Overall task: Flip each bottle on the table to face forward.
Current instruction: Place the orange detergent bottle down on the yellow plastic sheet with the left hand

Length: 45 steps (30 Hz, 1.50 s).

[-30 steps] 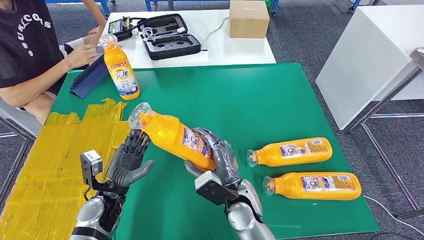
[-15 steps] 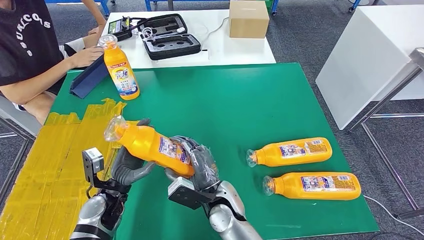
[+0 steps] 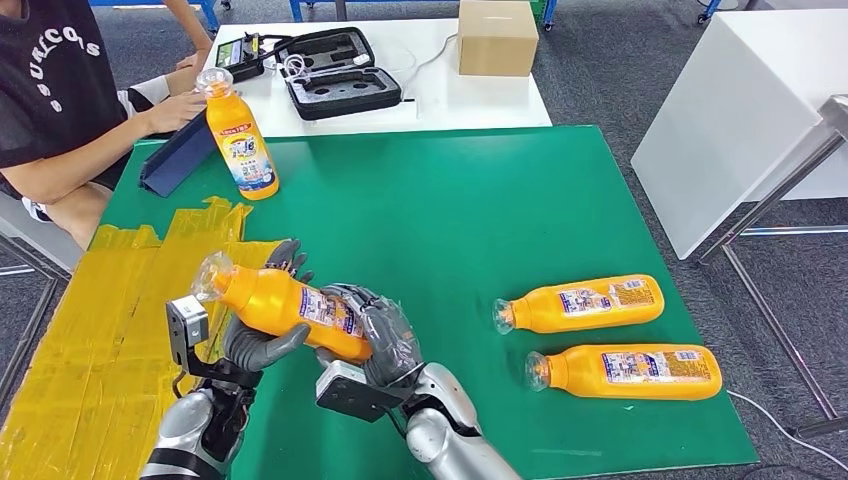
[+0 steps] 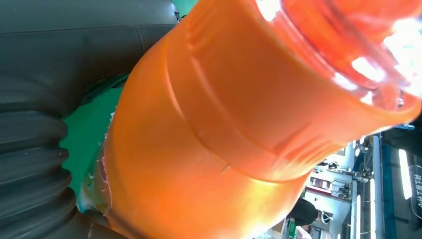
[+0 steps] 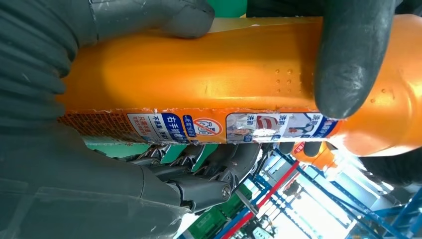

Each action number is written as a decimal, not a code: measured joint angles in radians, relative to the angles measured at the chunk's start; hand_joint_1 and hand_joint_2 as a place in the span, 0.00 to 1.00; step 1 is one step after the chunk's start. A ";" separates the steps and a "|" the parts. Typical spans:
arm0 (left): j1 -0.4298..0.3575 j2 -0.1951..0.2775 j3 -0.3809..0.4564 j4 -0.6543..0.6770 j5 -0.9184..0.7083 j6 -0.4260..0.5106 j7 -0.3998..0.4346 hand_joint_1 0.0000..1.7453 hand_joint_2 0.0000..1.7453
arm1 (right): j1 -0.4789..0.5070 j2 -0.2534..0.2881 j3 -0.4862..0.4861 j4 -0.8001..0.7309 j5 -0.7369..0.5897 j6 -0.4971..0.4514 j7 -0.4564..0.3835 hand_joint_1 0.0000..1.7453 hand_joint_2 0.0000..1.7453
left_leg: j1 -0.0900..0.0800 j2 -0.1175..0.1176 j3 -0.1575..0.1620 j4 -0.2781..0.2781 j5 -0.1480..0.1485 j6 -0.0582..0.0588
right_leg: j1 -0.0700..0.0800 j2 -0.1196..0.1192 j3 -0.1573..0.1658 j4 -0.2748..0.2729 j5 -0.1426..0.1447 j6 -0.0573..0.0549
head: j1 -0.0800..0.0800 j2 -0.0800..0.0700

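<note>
My right hand (image 3: 388, 338) grips an orange bottle (image 3: 288, 303) around its labelled lower body and holds it tilted above the green mat (image 3: 450, 210), clear cap up and to the left. The right wrist view shows that bottle (image 5: 199, 79) with dark fingers (image 5: 343, 64) wrapped over it. My left hand (image 3: 258, 335) is open around the bottle's upper half, fingers straight behind it and thumb below. In the left wrist view the bottle's shoulder (image 4: 224, 124) sits right against the left hand (image 4: 45, 124). Another orange bottle (image 3: 243, 135) stands upright at the back left. Two bottles (image 3: 585, 303) (image 3: 628, 372) lie on the right, caps pointing left.
A seated person (image 3: 60, 90) reaches to the mat's back left corner by a blue folder (image 3: 180, 155). Yellow tape (image 3: 100, 330) covers the mat's left part. Behind, a white table (image 3: 450, 100) holds a black case (image 3: 340, 70) and a cardboard box (image 3: 497, 37). Another white table (image 3: 740, 100) stands right.
My right hand has carried the tilted bottle leftward and a little down, bringing its upper half between the fingers and thumb of my left hand. The other bottles have not moved.
</note>
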State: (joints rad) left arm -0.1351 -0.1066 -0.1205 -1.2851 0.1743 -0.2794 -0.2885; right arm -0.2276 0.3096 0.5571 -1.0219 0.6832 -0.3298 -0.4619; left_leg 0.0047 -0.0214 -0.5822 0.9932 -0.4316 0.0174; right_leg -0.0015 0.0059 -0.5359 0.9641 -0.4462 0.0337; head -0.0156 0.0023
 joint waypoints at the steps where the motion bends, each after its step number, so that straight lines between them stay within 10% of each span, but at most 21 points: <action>1: 0.000 0.001 0.000 0.002 0.003 -0.001 -0.001 0.00 1.00 | -0.003 0.001 0.002 0.006 0.004 0.000 -0.001 1.00 1.00 | 0.000 0.000 0.000 0.000 0.000 0.000 | 0.000 0.000 0.000 0.000 0.000 0.000 | 0.000 0.000; 7: -0.006 0.002 0.000 0.020 0.023 -0.016 -0.007 0.00 1.00 | -0.022 0.008 0.031 0.053 0.025 -0.019 -0.012 1.00 1.00 | 0.000 0.000 0.000 0.000 0.000 0.000 | 0.000 0.000 0.000 0.000 0.000 0.000 | 0.000 0.000; 11: -0.006 0.002 0.000 0.031 0.049 -0.025 -0.016 1.00 1.00 | -0.038 0.010 0.057 0.093 0.025 -0.039 -0.014 1.00 1.00 | 0.000 0.000 0.000 0.000 0.000 0.000 | 0.000 0.000 0.000 0.000 0.000 0.000 | 0.000 0.000; 21: 0.000 0.001 0.006 0.032 0.070 0.005 -0.020 1.00 1.00 | -0.056 0.013 0.085 0.130 0.001 -0.059 -0.015 0.96 1.00 | 0.000 0.000 0.000 0.000 0.000 0.000 | 0.000 0.000 -0.001 0.000 0.000 0.000 | 0.000 0.000; 25: -0.006 0.000 0.004 0.032 0.046 0.022 -0.023 1.00 1.00 | -0.056 0.013 0.086 0.130 -0.012 -0.057 -0.018 0.04 1.00 | 0.000 0.000 0.000 0.000 0.000 0.000 | 0.000 0.000 -0.001 0.000 0.000 0.000 | 0.000 0.000; 26: -0.011 -0.001 0.004 0.031 0.031 0.035 -0.026 1.00 1.00 | -0.055 0.013 0.086 0.128 -0.017 -0.057 -0.019 0.00 1.00 | 0.000 0.000 0.000 0.000 0.000 0.000 | 0.000 0.000 -0.001 0.000 0.000 0.000 | 0.000 0.000; 35: -0.062 -0.019 -0.009 -0.009 -0.363 0.385 -0.033 1.00 1.00 | 0.008 -0.008 0.063 -0.044 -0.082 -0.048 -0.017 0.00 1.00 | 0.000 0.000 -0.002 0.000 0.000 0.000 | 0.000 0.000 -0.002 0.000 0.000 0.000 | 0.000 0.000; 45: -0.080 -0.032 -0.007 -0.030 -0.401 0.414 -0.028 1.00 1.00 | 0.048 -0.018 0.040 -0.159 -0.086 -0.046 -0.013 0.00 1.00 | 0.000 0.000 -0.002 0.000 0.000 0.000 | 0.000 0.000 -0.002 0.000 0.000 0.000 | 0.000 0.000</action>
State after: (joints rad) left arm -0.2152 -0.1386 -0.1273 -1.3147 -0.2262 0.1341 -0.3162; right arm -0.1793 0.2920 0.5969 -1.1808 0.5974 -0.3758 -0.4749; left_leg 0.0046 -0.0213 -0.5841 0.9934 -0.4316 0.0174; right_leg -0.0016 0.0060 -0.5382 0.9642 -0.4460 0.0338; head -0.0155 0.0023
